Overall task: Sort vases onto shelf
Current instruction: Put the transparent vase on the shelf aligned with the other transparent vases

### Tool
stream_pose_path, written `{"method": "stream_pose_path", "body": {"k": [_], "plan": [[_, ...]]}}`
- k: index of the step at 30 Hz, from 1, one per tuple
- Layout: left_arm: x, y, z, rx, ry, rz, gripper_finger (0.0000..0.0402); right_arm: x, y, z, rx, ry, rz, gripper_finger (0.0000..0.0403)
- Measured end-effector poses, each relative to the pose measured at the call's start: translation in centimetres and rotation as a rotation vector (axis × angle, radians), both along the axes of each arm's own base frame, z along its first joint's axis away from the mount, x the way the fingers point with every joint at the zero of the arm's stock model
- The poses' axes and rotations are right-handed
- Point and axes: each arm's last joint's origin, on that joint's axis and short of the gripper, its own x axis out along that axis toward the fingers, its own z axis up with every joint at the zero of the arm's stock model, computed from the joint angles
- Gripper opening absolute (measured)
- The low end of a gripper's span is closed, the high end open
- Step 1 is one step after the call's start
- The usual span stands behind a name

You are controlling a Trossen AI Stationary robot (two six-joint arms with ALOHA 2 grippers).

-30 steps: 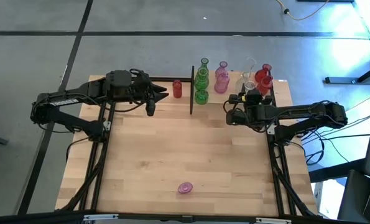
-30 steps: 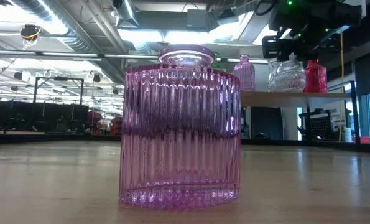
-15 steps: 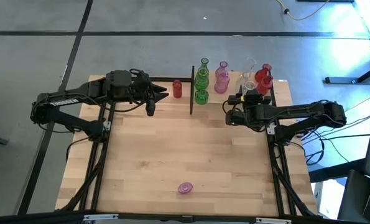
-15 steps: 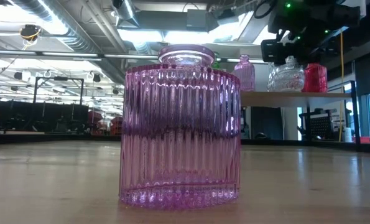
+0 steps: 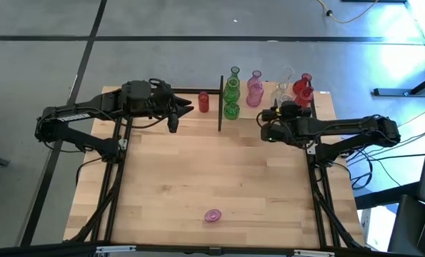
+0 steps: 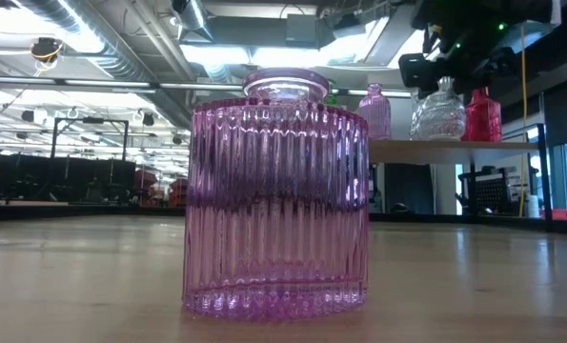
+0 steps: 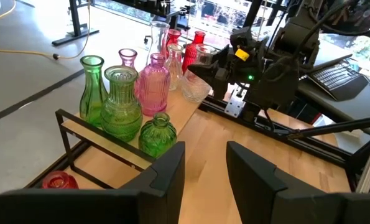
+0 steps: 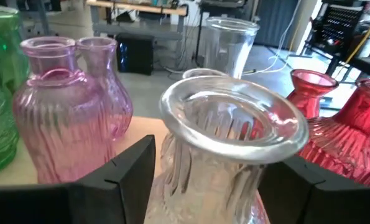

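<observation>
open industrial lab or workshop, exposed ceiling ducts (image 6: 83,43), grey concrete floor (image 5: 162,21), strip lights, equipment racks (image 6: 73,167)

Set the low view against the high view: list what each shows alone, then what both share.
Low view alone: the ribs of the lone pink ribbed glass vase and the room behind. High view alone: the left gripper beside a small red vase, and three green glass vases on the wooden shelf. Shared: the right gripper open around the clear glass vase, with red vases alongside.
</observation>
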Motion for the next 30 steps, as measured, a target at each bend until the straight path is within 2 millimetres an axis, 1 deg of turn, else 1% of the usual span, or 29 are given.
{"method": "stream_pose_path", "body": {"k": [11,20,26,30], "plan": [[0.0,0.0,0.0,0.003,-0.001,0.008,0.0111,-1.1,0.1,0.9,0.049,-0.010,0.019,0.0237],[0.0,0.0,0.0,0.004,-0.003,0.007,0.0111,-2.3,0.2,2.0,0.061,-0.063,0.028,0.0237],[0.1,0.0,0.2,0.012,-0.023,0.005,0.0111,-2.5,0.2,2.1,0.077,-0.070,0.036,0.0237],[0.1,0.0,0.2,0.012,-0.023,0.006,0.0111,-2.4,0.2,2.2,0.058,-0.079,0.029,0.0237]]}}
